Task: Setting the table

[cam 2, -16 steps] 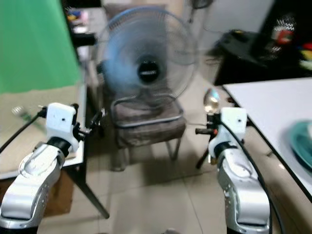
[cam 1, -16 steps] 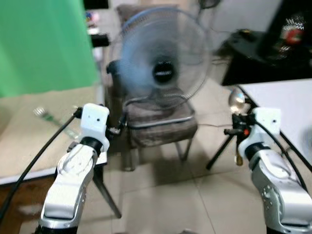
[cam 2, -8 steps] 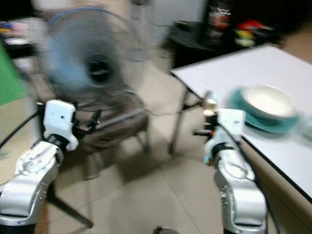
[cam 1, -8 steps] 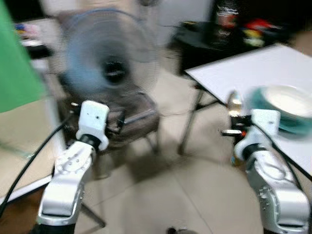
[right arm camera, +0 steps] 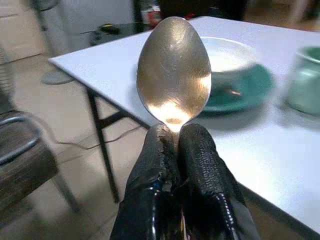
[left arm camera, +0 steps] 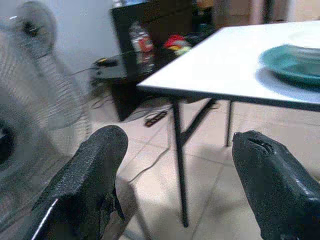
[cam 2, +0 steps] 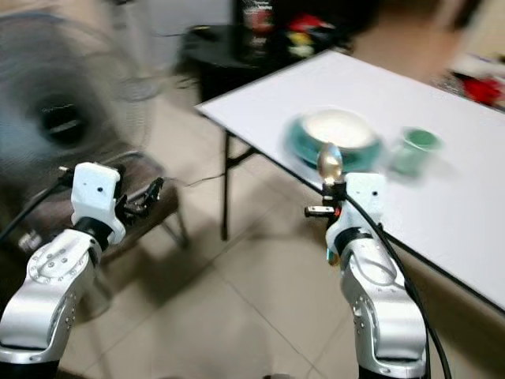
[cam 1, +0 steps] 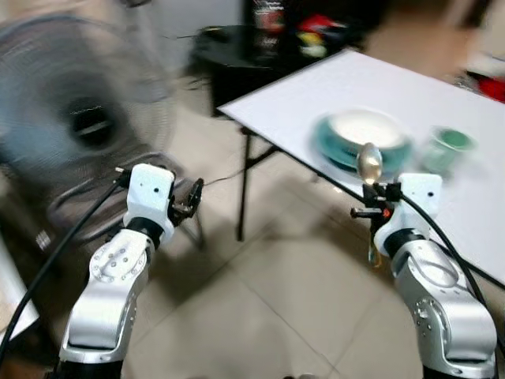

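My right gripper is shut on a metal spoon that stands bowl-up; the spoon is raised in front of the white table. On the table sit a white bowl on a teal plate and a green cup to its right. My left gripper is open with nothing between its fingers, held over the floor to the left of the table.
A standing fan on a chair is at the left, blurred. Behind the table is a black stand with bottles and coloured items. Tiled floor lies between me and the table.
The whole view has swung right: the fan slid to the left and the white table with plate, bowl and cup came into the middle. The arms keep their pose, spoon still held.
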`<state>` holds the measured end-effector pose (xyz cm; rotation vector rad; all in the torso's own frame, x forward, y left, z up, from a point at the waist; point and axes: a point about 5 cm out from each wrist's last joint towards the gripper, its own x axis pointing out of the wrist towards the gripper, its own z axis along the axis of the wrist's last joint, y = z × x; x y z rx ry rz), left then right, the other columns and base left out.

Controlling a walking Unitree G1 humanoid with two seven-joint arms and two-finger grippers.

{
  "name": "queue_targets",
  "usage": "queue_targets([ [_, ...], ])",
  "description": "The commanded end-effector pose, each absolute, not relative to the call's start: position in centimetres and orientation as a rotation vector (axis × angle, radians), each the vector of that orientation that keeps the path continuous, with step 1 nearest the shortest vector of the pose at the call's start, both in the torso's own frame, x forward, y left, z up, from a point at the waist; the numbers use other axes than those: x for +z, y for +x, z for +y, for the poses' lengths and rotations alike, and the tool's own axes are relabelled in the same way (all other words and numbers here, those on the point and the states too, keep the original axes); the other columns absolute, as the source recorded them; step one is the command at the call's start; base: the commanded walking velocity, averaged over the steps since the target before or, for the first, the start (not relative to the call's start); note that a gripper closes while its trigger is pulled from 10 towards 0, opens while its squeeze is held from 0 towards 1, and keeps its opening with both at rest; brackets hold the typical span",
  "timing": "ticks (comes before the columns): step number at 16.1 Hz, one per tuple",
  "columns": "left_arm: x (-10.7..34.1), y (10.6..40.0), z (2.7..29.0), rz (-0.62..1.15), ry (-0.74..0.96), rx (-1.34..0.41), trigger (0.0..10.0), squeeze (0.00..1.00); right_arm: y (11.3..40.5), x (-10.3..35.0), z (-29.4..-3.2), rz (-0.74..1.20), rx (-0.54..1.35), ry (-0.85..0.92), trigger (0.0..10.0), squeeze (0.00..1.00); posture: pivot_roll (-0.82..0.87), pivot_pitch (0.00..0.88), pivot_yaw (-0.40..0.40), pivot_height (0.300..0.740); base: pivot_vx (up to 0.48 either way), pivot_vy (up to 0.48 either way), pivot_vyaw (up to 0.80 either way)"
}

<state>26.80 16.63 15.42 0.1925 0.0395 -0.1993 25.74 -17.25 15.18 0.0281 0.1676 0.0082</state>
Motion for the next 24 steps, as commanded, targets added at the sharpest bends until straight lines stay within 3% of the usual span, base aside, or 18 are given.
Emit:
queue_targets([
  [1,15.57,26.94,16.49,0.035,0.192,-0.197,10.0,0.00,25.77,15.47,-17.66,0.166,-0.005,0.019,10.0,0.00,0.11,0.000,0.010,0.740,0.000,0.000,-0.80],
  [14,15.76,27.37,16.56,0.032,0.204,-0.210,10.0,0.00,25.59,15.22,-17.75,0.187,-0.034,0.032,10.0,0.00,0.10,0.000,0.026,0.740,0.000,0.290,-0.76],
  [18,15.89,27.48,16.72,0.031,0.212,-0.212,10.0,0.00,25.44,14.95,-17.51,0.201,-0.026,0.023,10.0,0.00,0.10,0.000,0.034,0.740,0.000,0.337,0.00],
  [24,16.20,27.86,16.83,0.016,0.207,-0.211,10.0,0.00,25.33,14.68,-17.77,0.222,-0.036,0.013,10.0,0.00,0.09,0.000,0.046,0.740,0.000,0.000,0.00],
])
